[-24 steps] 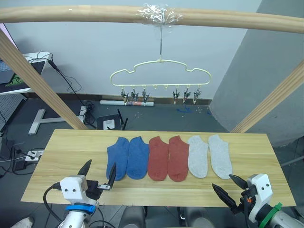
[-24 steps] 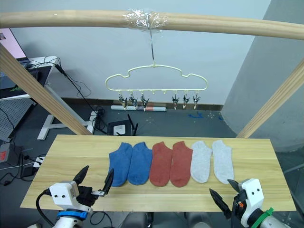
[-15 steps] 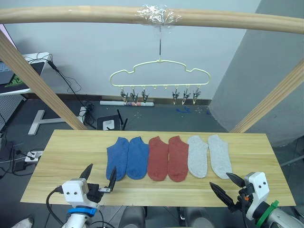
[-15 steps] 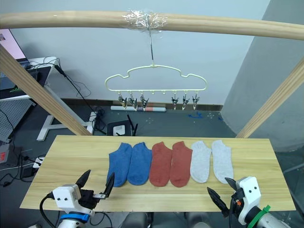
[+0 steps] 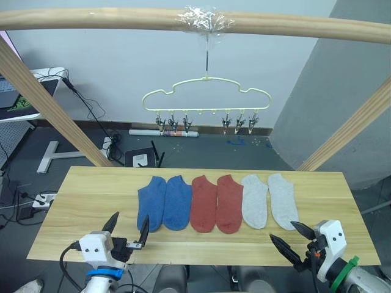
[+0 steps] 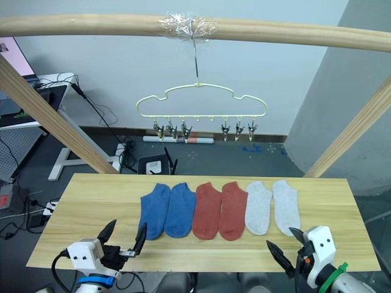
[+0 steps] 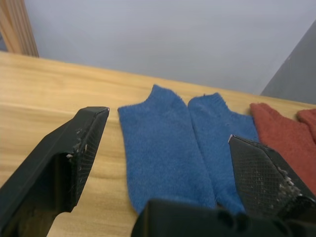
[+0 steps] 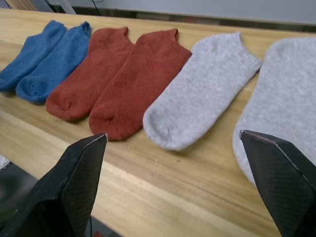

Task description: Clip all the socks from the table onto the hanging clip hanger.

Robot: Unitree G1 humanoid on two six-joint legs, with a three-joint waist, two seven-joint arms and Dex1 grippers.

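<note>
A: Where do things stand?

B: All six socks lie flat in a row on the table (image 5: 79,195): two blue (image 5: 164,202), two red (image 5: 217,203), two grey (image 5: 269,200), each touching or just beside its neighbour. The hanger (image 5: 206,97) hangs from the beam (image 5: 122,17) above and behind the table, its clips bare. Nothing is clipped yet, I'd say.

A: And the tools?

B: The left tool (image 5: 127,228) hovers at the near edge, just in front of the blue pair, fingers spread wide, holding nothing. The right tool (image 5: 294,242) sits at the near edge below the outer grey sock (image 8: 281,89), also wide open and empty. Neither touches a sock.

A: How should the first pick go?

B: My guess is the left goes for the outer blue sock (image 7: 163,153). Come down low over its toe end, one finger on each side of the edge, and pinch only that sock; its partner lies right against it. The knit is soft and will droop, so a grip near an end leaves the cuff free for a clip.

A: Risk?

B: Dragging the neighbour along, or the fingers scraping the wood.
</note>
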